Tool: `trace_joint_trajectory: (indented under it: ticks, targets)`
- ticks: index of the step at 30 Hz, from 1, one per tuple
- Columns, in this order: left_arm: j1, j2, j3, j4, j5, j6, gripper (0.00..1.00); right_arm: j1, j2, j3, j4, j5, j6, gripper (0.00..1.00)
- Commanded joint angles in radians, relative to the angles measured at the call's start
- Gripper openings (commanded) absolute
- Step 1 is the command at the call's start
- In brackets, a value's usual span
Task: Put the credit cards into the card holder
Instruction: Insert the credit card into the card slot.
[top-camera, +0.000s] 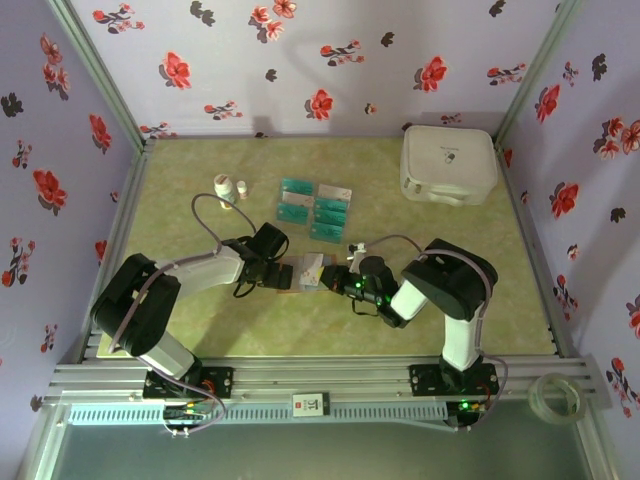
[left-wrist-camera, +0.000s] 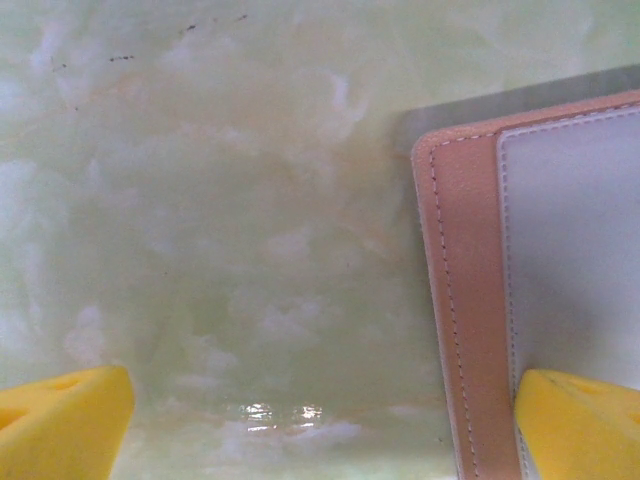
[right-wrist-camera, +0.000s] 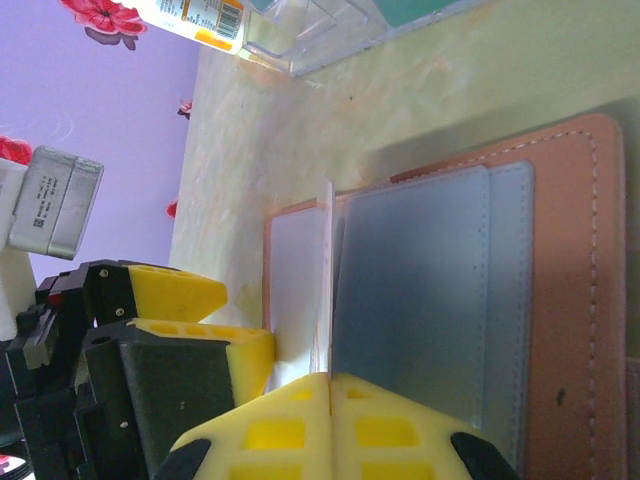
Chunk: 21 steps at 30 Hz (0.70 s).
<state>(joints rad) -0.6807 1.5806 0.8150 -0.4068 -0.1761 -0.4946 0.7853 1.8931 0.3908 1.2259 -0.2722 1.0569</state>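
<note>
credit cards (top-camera: 331, 207) — about six — lie beyond one open card holder (right-wrist-camera: 575, 300).

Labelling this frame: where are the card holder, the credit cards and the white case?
card holder (left-wrist-camera: 462, 300): left wrist view, stitched brown border.
credit cards (top-camera: 330, 213): top external view, one teal card.
white case (top-camera: 448, 163): top external view, lid centre.

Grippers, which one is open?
The left gripper, its yellow fingers wide apart; the right gripper is pinched shut on a leaf of the card holder.
</note>
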Motion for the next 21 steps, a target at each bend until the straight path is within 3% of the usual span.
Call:
trace_joint_trajectory:
  ticks: [1,21]
  targets:
    - [-0.005,0.033,-0.027,-0.010,-0.037,-0.013,0.99,-0.003,0.019,-0.007,0.016,-0.030,0.009,0.00]
    - [-0.005,0.042,-0.025,-0.007,-0.039,-0.012,0.99,-0.006,-0.041,-0.020,-0.169,-0.054,-0.023,0.00]
